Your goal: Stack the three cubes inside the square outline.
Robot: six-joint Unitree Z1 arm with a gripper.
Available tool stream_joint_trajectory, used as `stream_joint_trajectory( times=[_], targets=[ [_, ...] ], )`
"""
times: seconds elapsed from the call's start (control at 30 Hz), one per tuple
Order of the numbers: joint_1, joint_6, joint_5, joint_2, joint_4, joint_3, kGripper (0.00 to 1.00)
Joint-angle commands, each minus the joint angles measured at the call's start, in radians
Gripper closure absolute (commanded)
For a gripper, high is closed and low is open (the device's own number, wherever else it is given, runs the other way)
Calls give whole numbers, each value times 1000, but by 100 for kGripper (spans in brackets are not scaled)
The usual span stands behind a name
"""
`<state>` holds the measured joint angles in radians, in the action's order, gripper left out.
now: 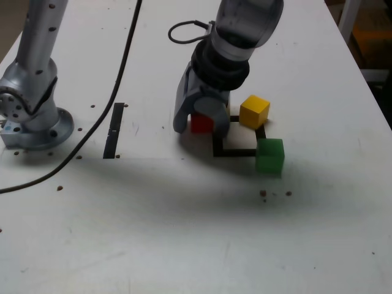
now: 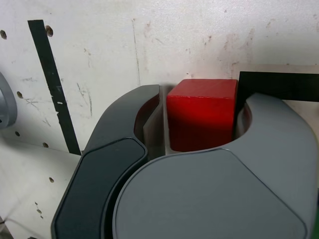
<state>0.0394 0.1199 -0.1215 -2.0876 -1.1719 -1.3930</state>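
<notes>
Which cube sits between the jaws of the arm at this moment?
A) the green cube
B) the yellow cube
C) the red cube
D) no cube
C: the wrist view shows the red cube between the two jaws, while the yellow cube and the green cube stand apart by the square outline.

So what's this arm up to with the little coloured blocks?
The arm's gripper has its jaws around the red cube, just off the black square outline on the exterior view's left. In the wrist view, one jaw looks pressed to the cube; a thin gap shows at the other. The yellow cube and green cube sit at the outline's corners. Its white centre is empty and nothing is stacked yet.
</notes>
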Motion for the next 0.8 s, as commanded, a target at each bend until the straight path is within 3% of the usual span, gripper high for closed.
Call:
stream_joint_trajectory(
  times=[0.0,0.23,0.5,0.77],
  targets=[
    [-3,1,1,-3,6,3,60],
    [-3,-2,13,-2,7,-6,70],
    [-5,-69,83,-49,9,-123,70],
    [36,-106,90,-73,-35,-244,70]
  ],
)
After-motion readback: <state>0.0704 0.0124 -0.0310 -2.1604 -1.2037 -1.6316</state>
